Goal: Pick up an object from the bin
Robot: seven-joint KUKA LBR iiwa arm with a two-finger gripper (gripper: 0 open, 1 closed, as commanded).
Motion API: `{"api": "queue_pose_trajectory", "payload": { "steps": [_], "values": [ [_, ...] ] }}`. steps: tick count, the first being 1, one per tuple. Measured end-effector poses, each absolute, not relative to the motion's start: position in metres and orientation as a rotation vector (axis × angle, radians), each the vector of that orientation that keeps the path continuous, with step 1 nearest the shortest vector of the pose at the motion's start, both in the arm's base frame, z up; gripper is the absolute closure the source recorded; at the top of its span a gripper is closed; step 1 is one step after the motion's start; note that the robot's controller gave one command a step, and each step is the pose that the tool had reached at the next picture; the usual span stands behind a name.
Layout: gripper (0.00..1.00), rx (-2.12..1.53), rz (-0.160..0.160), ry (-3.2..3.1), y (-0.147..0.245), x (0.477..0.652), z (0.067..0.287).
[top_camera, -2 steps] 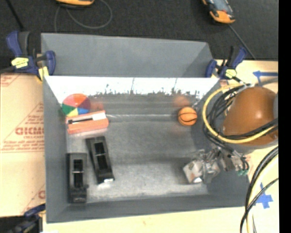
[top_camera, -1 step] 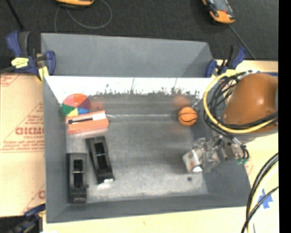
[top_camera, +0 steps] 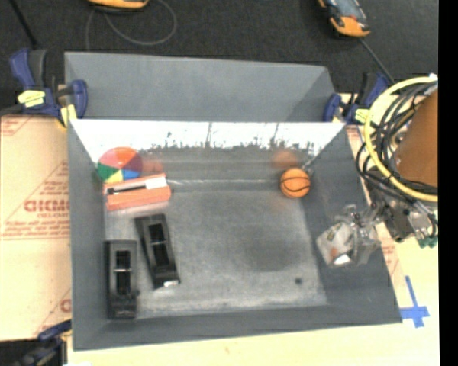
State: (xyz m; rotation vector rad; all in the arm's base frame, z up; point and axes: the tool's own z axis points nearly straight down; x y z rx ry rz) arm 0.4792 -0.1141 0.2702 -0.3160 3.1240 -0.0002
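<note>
Claw (top_camera: 342, 244) sits at right-middle of frame, over the right sloping wall of the bin (top_camera: 214, 90), at the floor's right edge. Open or closed: cannot tell. Nearest thing is a small orange ball (top_camera: 295, 182), up and left of the claw, apart from it, at the back edge of the floor. The rest lie well apart on the left: multicoloured ball (top_camera: 117, 164) upper left, orange-and-white block (top_camera: 137, 193) just below it, and a tilted black box (top_camera: 157, 250) beside an upright black box (top_camera: 120, 277) lower left.
</note>
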Motion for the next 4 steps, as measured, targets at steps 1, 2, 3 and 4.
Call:
{"api": "queue_pose_trajectory", "payload": {
  "steps": [1,2,3,4],
  "values": [
    [1.00,-0.315,0.001,3.124,-0.114,0.479,0.270],
    [1.00,-0.768,0.000,3.048,-0.106,0.486,0.101],
    [1.00,-0.791,0.006,3.047,-0.104,0.487,0.098],
    [1.00,-0.941,-0.001,3.007,-0.106,0.493,0.098]
  ]
}}
